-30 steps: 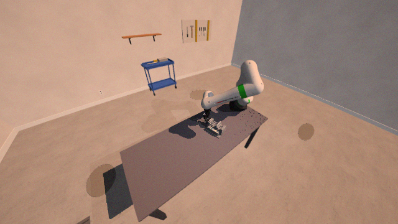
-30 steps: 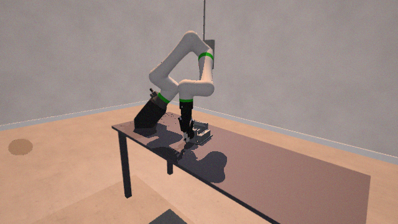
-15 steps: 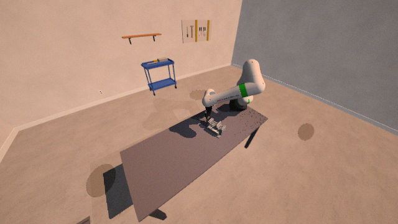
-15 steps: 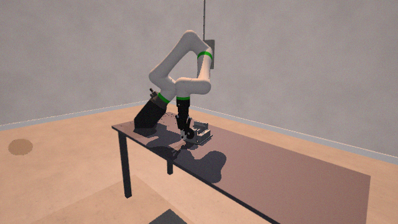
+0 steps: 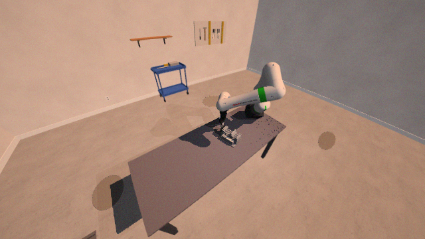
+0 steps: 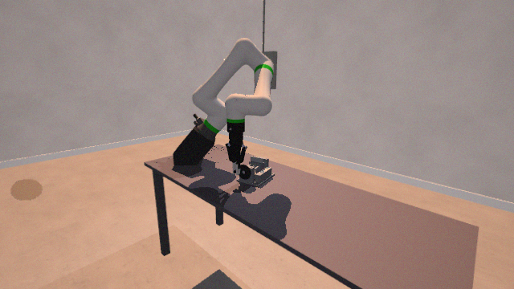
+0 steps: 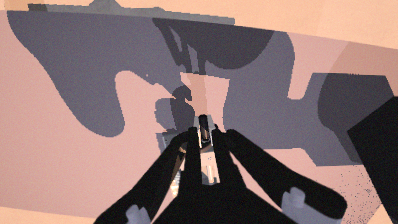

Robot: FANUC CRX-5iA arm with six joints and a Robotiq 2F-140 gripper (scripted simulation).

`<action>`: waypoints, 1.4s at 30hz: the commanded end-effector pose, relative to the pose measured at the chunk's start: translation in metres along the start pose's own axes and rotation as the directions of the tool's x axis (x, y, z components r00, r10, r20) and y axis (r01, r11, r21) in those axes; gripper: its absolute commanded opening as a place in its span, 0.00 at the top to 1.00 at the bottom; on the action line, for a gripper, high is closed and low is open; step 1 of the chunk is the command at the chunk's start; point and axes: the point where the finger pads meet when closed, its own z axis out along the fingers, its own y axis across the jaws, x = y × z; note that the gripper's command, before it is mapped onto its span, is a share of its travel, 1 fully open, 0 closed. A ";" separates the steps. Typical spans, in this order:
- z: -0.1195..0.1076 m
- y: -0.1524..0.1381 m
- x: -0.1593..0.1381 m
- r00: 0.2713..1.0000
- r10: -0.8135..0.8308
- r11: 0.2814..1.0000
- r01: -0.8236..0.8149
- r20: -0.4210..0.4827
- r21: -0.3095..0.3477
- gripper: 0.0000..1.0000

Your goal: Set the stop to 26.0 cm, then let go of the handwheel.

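A small grey stop fixture [image 5: 228, 135] stands on the brown table near the arm's base; it also shows in the exterior view [image 6: 257, 171]. Its dark round handwheel [image 6: 244, 172] sits at the end facing the table's edge. My gripper [image 6: 238, 162] comes down from above and is not shut on the handwheel's rim. In the wrist view the black fingers stand apart, with the grey fixture [image 7: 207, 165] below. The scale and the stop's position are too small to read.
The arm's dark base [image 6: 193, 148] stands at the table's corner behind the fixture. The table edge [image 6: 225, 209] runs close in front of the handwheel. A blue cart [image 5: 170, 80] stands by the far wall.
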 end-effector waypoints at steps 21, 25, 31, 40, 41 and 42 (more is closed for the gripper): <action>-0.018 -0.036 0.000 1.000 0.000 1.000 0.000 0.000 0.001 0.96; -0.015 -0.044 0.000 1.000 0.000 1.000 0.000 0.000 0.001 0.96; -0.007 -0.052 0.000 1.000 0.000 1.000 0.000 0.000 0.001 0.96; 0.006 -0.058 0.000 1.000 0.000 1.000 0.000 0.000 0.001 0.96; 0.008 -0.059 0.000 1.000 0.000 1.000 0.000 0.000 0.001 0.96; 0.010 -0.059 0.000 1.000 0.000 1.000 0.000 0.000 0.001 0.96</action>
